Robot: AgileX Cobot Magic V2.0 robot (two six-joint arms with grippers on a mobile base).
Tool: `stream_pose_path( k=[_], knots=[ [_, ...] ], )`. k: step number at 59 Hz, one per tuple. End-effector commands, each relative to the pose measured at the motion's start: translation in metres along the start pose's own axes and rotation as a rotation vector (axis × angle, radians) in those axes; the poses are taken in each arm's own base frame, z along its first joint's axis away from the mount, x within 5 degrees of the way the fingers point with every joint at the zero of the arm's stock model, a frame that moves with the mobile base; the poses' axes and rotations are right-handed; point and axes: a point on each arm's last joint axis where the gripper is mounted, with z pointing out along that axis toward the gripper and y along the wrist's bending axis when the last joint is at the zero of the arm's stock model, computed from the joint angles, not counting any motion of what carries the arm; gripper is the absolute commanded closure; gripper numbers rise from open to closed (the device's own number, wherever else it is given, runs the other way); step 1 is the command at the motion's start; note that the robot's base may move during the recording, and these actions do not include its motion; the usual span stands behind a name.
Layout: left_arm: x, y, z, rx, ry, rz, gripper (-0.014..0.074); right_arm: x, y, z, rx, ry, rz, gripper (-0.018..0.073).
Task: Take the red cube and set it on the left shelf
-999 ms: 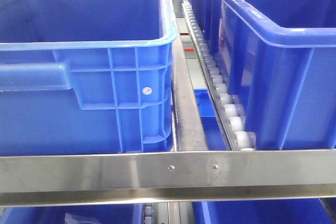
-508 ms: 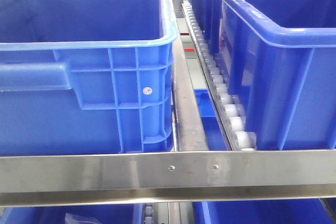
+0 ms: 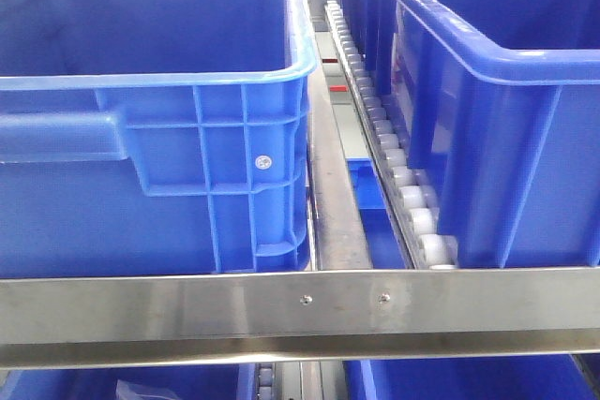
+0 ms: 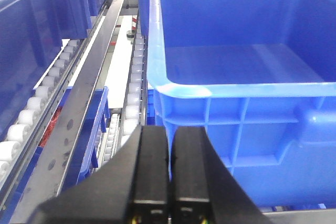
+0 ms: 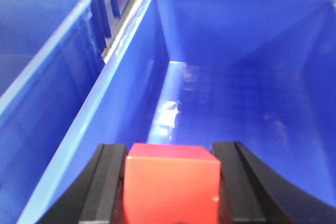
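Left shelf [image 3: 300, 311]: stainless-steel rack, flat front rail with 2 screw heads across the foreground of the front view. Behind the rail, 2 large blue crates stand side by side, the left crate [image 3: 155, 119] and the right crate [image 3: 487, 110], well apart, with a steel divider strip and a white roller track [image 3: 389, 156] running back between them. More blue shows on the level below the rail.

Red cube [image 5: 172, 184]: held between the 2 black fingers [image 5: 107, 182] of the right gripper [image 5: 170, 187], clamped on both sides. It hangs above the interior of a blue crate [image 5: 226, 93], near that crate's left wall; the crate floor below is glossy. The view is blurred. A second crate lies to the left beyond a metal strip.

Left gripper [image 4: 169, 177]: closed, its 2 black fingers pressed together with nothing between them. It sits before the front left corner of a blue crate [image 4: 247, 82], with roller tracks [image 4: 131, 98] and a steel rail to its left.
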Motion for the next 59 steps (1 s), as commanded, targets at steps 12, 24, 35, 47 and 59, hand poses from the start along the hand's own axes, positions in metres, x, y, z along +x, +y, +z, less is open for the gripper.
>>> stream_pose_path(
  k=[12, 24, 35, 47, 59],
  knots=[
    [-0.001, 0.0, 0.0, 0.006, -0.08, -0.004, 0.0495, -0.053, -0.005, 0.084, 0.029, -0.019, -0.013, 0.0006],
    [-0.001, 0.0, 0.0, 0.006, -0.08, -0.004, 0.0495, -0.059, -0.01, 0.098, 0.045, -0.012, -0.009, -0.0034],
    [-0.001, 0.0, 0.0, 0.006, -0.08, -0.004, 0.0495, -0.065, -0.01, 0.082, 0.048, -0.041, -0.009, 0.0187],
    [-0.001, 0.0, 0.0, 0.006, -0.08, -0.004, 0.0495, -0.066, -0.009, 0.038, 0.044, -0.119, -0.009, 0.0487],
    [-0.001, 0.0, 0.0, 0.006, -0.08, -0.004, 0.0495, -0.026, -0.007, -0.024, 0.036, -0.212, -0.012, 0.051]
  ],
)
